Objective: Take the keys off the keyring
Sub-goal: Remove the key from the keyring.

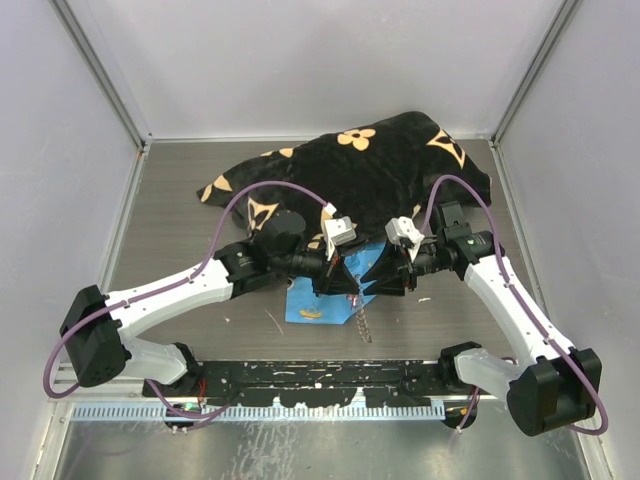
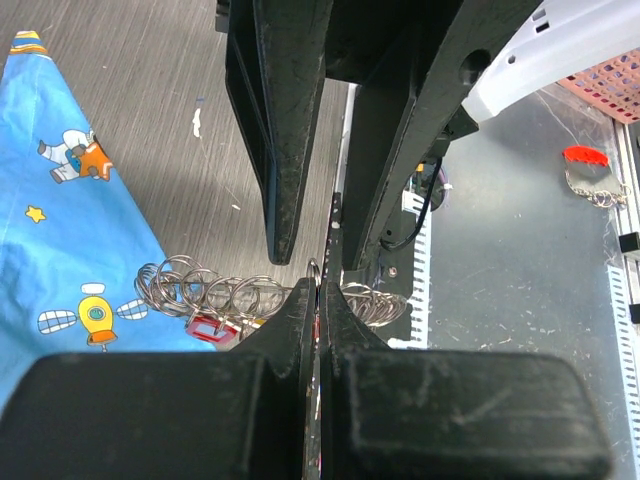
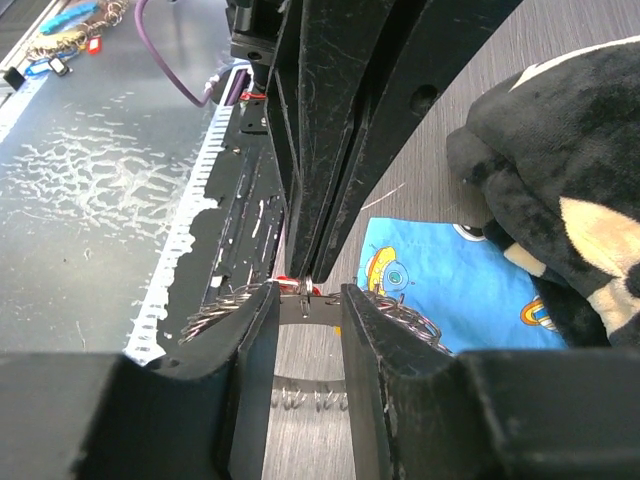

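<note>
The keyring is a string of linked silver rings (image 2: 200,285), held up over the table between both grippers, with one end trailing down (image 1: 362,322). A key with a red head (image 2: 205,326) hangs from it. My left gripper (image 2: 320,285) is shut on a thin ring seen edge-on. My right gripper (image 3: 308,292) faces it tip to tip. Its jaws stand partly apart on either side of that ring, and the rings (image 3: 400,315) run on past both fingers. Whether its pads touch the metal is hidden. In the top view the left gripper (image 1: 348,280) meets the right gripper (image 1: 372,278) mid-table.
A blue cartoon-print cloth (image 1: 305,305) lies under the grippers. A black cloth with tan flowers (image 1: 380,170) is heaped behind them. Off the table's near edge lie a red-headed key on a ring (image 2: 585,165) and a pile of rings and keys (image 3: 75,25).
</note>
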`<state>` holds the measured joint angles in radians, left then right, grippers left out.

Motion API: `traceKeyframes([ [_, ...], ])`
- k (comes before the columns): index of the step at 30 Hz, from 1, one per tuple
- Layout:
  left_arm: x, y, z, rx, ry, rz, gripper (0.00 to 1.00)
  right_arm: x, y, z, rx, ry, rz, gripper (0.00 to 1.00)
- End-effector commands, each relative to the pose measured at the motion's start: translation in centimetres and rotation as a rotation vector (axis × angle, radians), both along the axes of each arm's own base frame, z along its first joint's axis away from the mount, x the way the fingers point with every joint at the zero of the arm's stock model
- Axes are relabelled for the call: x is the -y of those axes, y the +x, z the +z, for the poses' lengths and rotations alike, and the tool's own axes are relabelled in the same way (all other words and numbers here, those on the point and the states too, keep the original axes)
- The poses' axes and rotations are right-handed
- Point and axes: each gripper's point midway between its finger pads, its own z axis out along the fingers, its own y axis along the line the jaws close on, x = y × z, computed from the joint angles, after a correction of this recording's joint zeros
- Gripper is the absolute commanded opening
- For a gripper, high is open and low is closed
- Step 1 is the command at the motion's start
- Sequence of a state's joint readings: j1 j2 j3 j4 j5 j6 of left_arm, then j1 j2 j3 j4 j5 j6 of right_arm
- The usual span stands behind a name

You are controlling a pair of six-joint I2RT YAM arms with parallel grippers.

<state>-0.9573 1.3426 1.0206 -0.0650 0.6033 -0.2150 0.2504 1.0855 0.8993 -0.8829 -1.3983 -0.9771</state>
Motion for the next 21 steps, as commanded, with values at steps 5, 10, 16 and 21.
traceKeyframes([
  [5,0.9,0.21,4.1,0.071,-0.108,-0.026,0.0,-0.35,0.3,-0.52,0.013,-0.023,-0.002,0.32],
  [10,0.91,0.29,4.07,0.073,-0.108,-0.021,0.0,-0.49,0.26,-0.8,0.014,-0.034,0.001,0.26],
  [16,0.96,0.43,3.85,0.065,-0.104,-0.013,0.0,-0.56,0.21,-0.79,0.009,-0.035,0.004,0.1],
  [21,0.96,0.84,3.94,0.07,-0.113,0.014,0.0,-0.57,0.14,-0.76,0.01,-0.037,0.004,0.01],
])
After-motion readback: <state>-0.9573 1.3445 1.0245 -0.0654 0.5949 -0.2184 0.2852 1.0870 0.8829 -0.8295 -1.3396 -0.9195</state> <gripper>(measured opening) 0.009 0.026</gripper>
